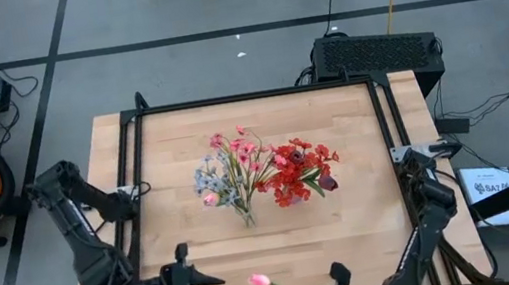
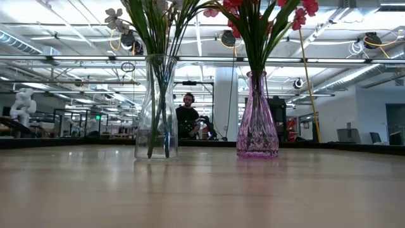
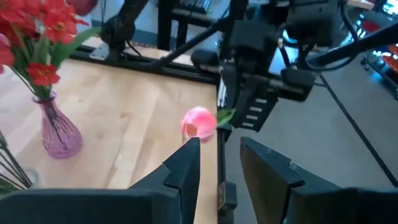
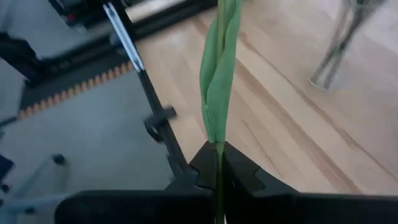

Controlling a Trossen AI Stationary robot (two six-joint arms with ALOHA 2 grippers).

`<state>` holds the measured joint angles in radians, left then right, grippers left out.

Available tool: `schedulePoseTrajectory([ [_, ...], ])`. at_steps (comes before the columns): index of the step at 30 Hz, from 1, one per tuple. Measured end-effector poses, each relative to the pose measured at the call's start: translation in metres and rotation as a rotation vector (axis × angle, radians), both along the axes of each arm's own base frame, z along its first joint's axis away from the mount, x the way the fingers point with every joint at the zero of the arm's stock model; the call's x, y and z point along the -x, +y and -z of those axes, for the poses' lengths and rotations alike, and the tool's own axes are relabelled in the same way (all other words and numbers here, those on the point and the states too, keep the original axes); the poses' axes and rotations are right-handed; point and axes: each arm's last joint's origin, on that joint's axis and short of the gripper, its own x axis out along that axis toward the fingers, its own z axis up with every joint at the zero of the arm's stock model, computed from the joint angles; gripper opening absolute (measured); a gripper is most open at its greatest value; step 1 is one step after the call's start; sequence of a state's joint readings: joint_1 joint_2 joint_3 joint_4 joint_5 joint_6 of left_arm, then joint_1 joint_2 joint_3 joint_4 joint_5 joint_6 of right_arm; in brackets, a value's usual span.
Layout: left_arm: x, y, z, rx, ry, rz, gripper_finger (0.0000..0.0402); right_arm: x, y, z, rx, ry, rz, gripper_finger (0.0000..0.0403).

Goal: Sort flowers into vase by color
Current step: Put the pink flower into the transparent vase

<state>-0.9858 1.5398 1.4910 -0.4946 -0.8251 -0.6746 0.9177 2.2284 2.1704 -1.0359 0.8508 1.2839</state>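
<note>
— Green plastic stem of the pink tulip ran straight up from the right gripper, jaws pinched shut on it; the bloom hung over the table's near edge.

— And the left gripper?

— Part-open, empty, just beside the bloom; a careless swing might knock the clear glass vase, or twist the thin stem loose.

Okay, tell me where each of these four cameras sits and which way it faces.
High: overhead, straight down; both arms, clear vase.
Low: table height, level; clear vase, purple vase, no arms.
Left wrist: past open left claw at pink tulip.
Right wrist: along stem in shut right claw.
Shared: tulip, left wrist and high.
</note>
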Motion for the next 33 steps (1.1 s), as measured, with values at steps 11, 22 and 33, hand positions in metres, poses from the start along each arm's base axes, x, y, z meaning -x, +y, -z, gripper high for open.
schedulePoseTrajectory([
  [11, 0.045, -0.022, -0.002, -0.004, -0.100, -0.072, 0.0121, -0.020, -0.009, 0.044, -0.228, -0.355, -0.088, 0.0000],
  [22, 0.047, -0.027, 0.025, 0.058, -0.089, -0.138, 0.0121, -0.047, -0.103, 0.054, -0.052, -1.112, -0.362, 0.0000],
  [33, 0.014, -0.012, 0.047, -0.038, -0.085, -0.271, 0.0121, -0.066, -0.130, 0.058, 0.317, -1.036, -0.305, 0.0000],
])
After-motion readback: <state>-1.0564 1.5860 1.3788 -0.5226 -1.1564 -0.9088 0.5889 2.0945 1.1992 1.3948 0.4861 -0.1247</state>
